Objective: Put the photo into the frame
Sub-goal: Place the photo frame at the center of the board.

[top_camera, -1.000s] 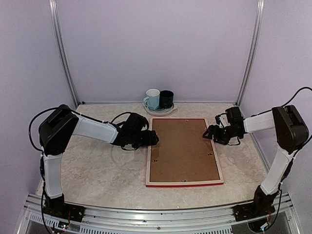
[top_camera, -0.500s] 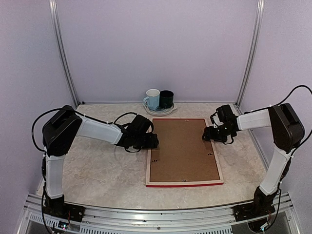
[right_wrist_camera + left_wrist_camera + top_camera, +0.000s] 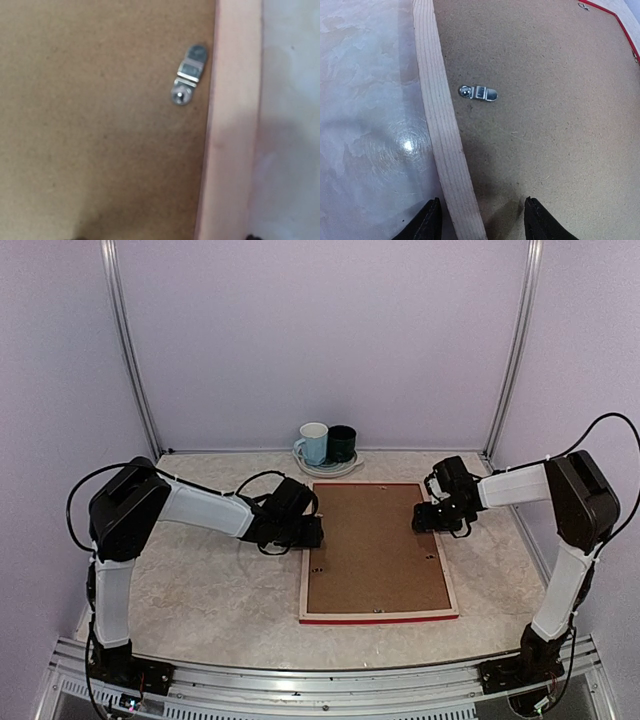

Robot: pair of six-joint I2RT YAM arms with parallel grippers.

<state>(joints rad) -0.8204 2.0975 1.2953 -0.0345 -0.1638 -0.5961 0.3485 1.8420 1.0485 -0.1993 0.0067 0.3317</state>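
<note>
The frame (image 3: pixel 378 618) lies face down on the marbled table (image 3: pixel 200 590). Its pale wood back faces up, and a red edge shows along its near and far sides. A brown backing board (image 3: pixel 375 550) fills the opening of the frame and sits flush inside the rails. Whether the photo lies under this board cannot be told, as the board covers the whole opening.

The left gripper (image 3: pixel 314 531) sits at the frame's left rail, towards the frame's far end. In the left wrist view its fingertips (image 3: pixel 431 222) stand apart and straddle that rail. One is over the table just outside the frame and the other is over the board inside it. The fingers are released and grasp nothing. A small metal turn clip (image 3: pixel 478 93) lies flat on the board just inside the left rail, ahead of the fingertips.

The right gripper (image 3: pixel 428 519) sits at the frame's right rail, also towards the far end. Only slivers of both dark fingertips show at the lower edge of the right wrist view, one over the board and one over the table outside the frame. The fingers appear spread wide of the rail and hold nothing. A second turn clip (image 3: pixel 188 75) lies on the board against the inside of the right rail.

Beyond the frame's far edge, well apart from both grippers, a pale mug (image 3: pixel 314 443) and a dark mug (image 3: pixel 342 443) stand side by side on a plate (image 3: pixel 330 470).
</note>
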